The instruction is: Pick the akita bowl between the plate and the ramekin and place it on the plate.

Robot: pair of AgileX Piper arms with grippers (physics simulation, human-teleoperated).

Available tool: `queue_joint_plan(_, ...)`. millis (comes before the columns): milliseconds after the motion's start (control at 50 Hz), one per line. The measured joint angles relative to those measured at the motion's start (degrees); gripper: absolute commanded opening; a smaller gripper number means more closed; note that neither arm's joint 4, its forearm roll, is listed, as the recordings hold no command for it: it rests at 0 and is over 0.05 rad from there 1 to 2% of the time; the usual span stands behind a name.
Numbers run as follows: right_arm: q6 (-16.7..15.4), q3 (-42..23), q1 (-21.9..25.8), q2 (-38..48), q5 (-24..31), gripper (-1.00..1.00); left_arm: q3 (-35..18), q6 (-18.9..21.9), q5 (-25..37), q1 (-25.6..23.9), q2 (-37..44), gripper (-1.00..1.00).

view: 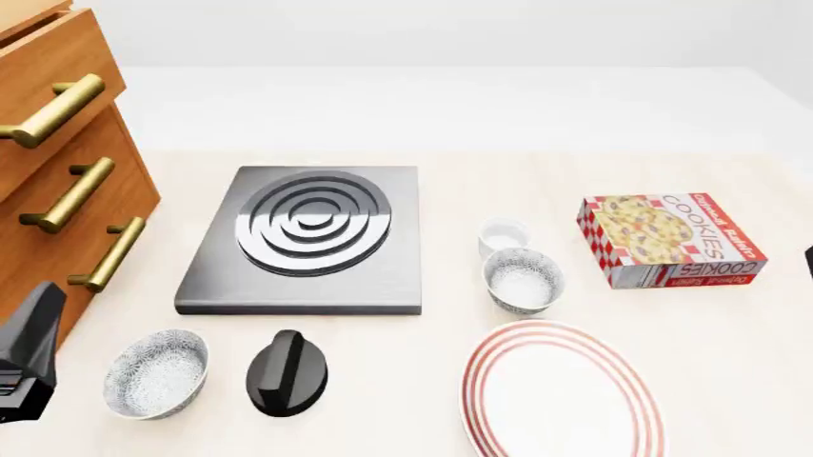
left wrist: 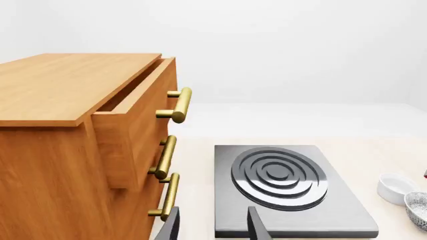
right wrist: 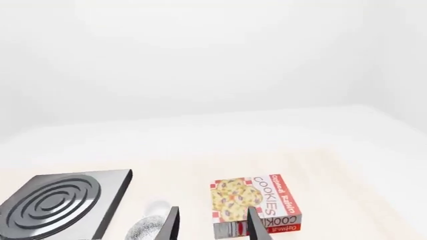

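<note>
The akita bowl (view: 523,279), white and speckled inside, stands on the table between the small white ramekin (view: 504,235) behind it and the red-ringed plate (view: 559,395) in front. In the left wrist view the ramekin (left wrist: 395,187) and the bowl (left wrist: 419,207) sit at the frame's edge, far from my left gripper (left wrist: 215,227), which is open and empty over the table beside the stove. My right gripper (right wrist: 212,227) is open and empty too. Past its fingers I see the bowl (right wrist: 148,227) faintly, with the ramekin (right wrist: 157,206) beyond it.
A grey stove plate (view: 305,238) lies centre-left, with a wooden drawer cabinet (view: 64,181) to its left. An identical second bowl (view: 156,372) and a black knob-like object (view: 287,372) sit front left. A cookies box (view: 669,238) lies right of the bowl.
</note>
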Motion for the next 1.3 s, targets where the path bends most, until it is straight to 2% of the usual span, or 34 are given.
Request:
queue_joint_plan(200, 3.04, -9.58, 2.39, 5.93, 4.53, 1.0, 0.0, 0.0, 0.0, 0.0, 0.0, 1.0)
queue_joint_plan(340, 2.92, -17.02, 3.82, 11.19, 7.92, 1.0, 0.0, 0.0, 0.0, 0.0, 0.0, 1.0)
queue_joint_plan(760, -3.14, -42.06, 6.98, 29.41, 21.06, 1.0, 0.0, 0.0, 0.0, 0.0, 0.0, 1.0)
queue_joint_plan(1000, -7.08, -57.24, 6.34, 39.67, 29.7, 1.0, 0.0, 0.0, 0.0, 0.0, 0.0, 1.0)
queue_joint_plan(1180, -9.52, -65.97, 6.6, 47.01, 35.9, 1.0, 0.0, 0.0, 0.0, 0.0, 0.0, 1.0)
queue_joint_plan(1300, -10.0, -70.16, 7.93, 51.97, 38.87, 1.0, 0.0, 0.0, 0.0, 0.0, 0.0, 1.0)
